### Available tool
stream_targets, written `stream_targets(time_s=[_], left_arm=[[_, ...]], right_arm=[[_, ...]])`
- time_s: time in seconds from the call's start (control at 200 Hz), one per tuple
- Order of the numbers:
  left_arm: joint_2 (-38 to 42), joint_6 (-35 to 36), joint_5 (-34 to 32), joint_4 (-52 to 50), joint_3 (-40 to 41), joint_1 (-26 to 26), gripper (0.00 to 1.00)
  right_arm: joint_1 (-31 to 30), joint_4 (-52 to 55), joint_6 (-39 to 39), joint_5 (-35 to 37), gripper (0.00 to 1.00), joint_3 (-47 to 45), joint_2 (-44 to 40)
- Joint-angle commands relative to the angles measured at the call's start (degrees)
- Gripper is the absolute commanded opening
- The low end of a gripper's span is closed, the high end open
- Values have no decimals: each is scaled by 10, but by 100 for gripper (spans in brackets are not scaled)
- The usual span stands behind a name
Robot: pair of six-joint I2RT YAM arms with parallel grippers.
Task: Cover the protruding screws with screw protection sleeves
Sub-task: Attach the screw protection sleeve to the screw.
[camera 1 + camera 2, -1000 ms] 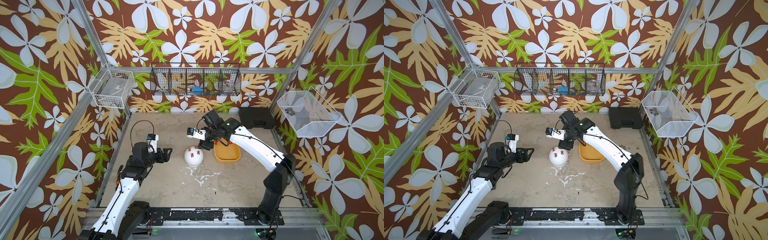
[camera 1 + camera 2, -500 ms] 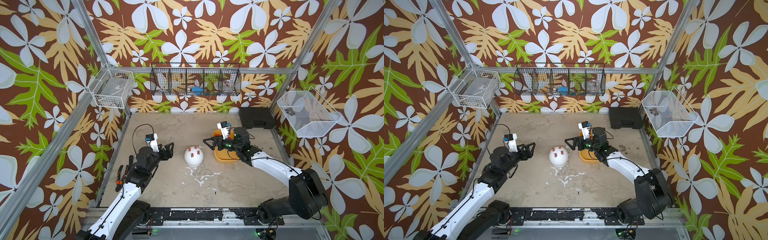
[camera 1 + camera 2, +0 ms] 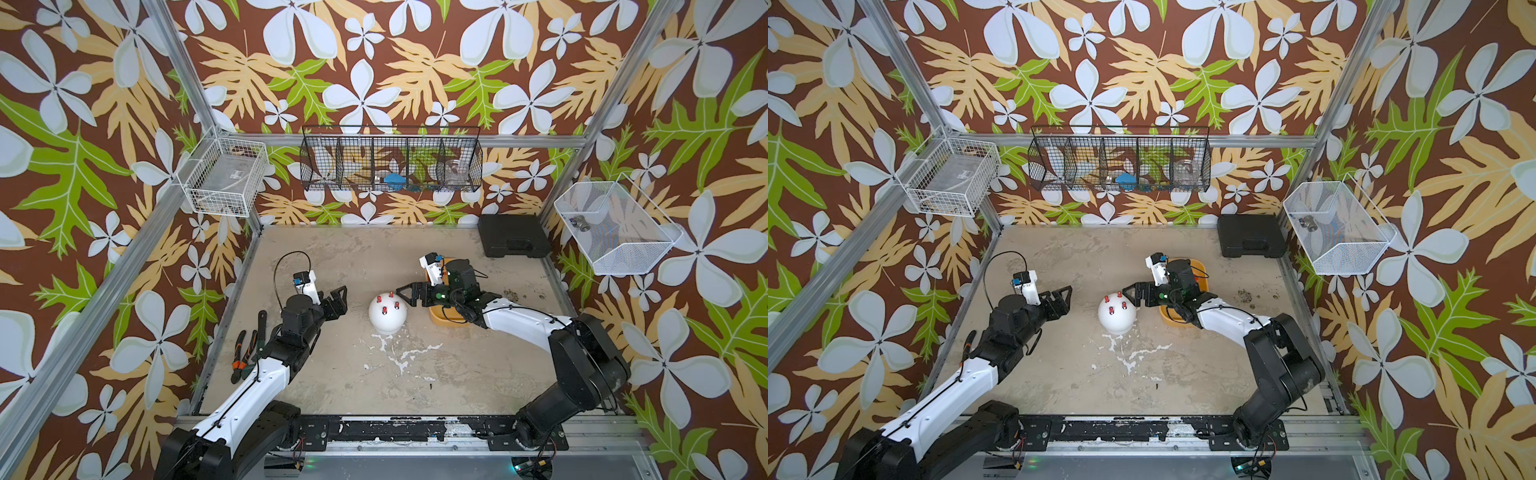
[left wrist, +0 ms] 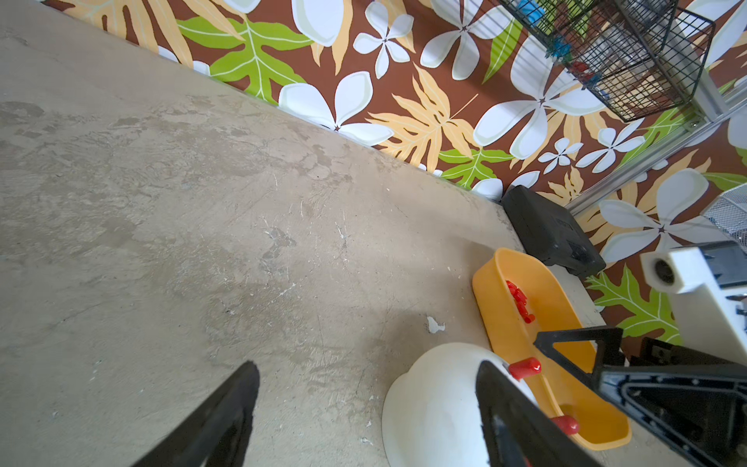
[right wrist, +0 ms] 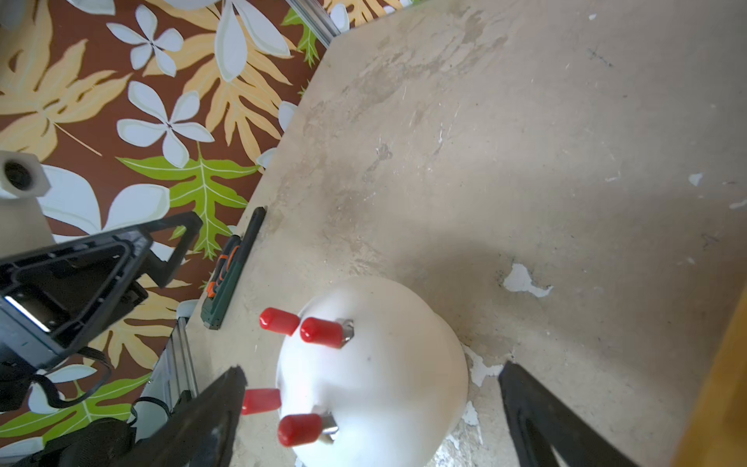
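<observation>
Since a second ago the right gripper [image 3: 405, 294] has swung down from above the white dome [image 3: 387, 318] and now sits just beside it, spread and empty. Four screw protection sleeves [image 5: 321, 332] cap the dome's protruding screws [image 5: 347, 328]. Left gripper [image 3: 340, 300], also spread, waits near the dome's other side.

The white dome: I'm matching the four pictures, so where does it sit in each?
Top views: white dome mid-table, between both grippers.
Left wrist: dome low in frame, beside the orange tray.
Right wrist: dome low, centre.
Shared landmark: its red sleeves.
</observation>
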State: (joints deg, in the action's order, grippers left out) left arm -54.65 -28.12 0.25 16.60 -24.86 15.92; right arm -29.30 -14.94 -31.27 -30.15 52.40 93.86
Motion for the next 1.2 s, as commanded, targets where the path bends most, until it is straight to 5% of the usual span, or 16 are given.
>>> stream_targets(time_s=[0.0,0.846,1.196], left_arm=[[1,3,-4,22,3,1,85],[-26,3,-29,57,26,5,85],[-24,24,-117,139,2,6,89]], right_arm=[[-5,-2,11,3,100,1,14],[-31,36,60,100,95,-27,3],[-30,47,75,108,100,43,-124]])
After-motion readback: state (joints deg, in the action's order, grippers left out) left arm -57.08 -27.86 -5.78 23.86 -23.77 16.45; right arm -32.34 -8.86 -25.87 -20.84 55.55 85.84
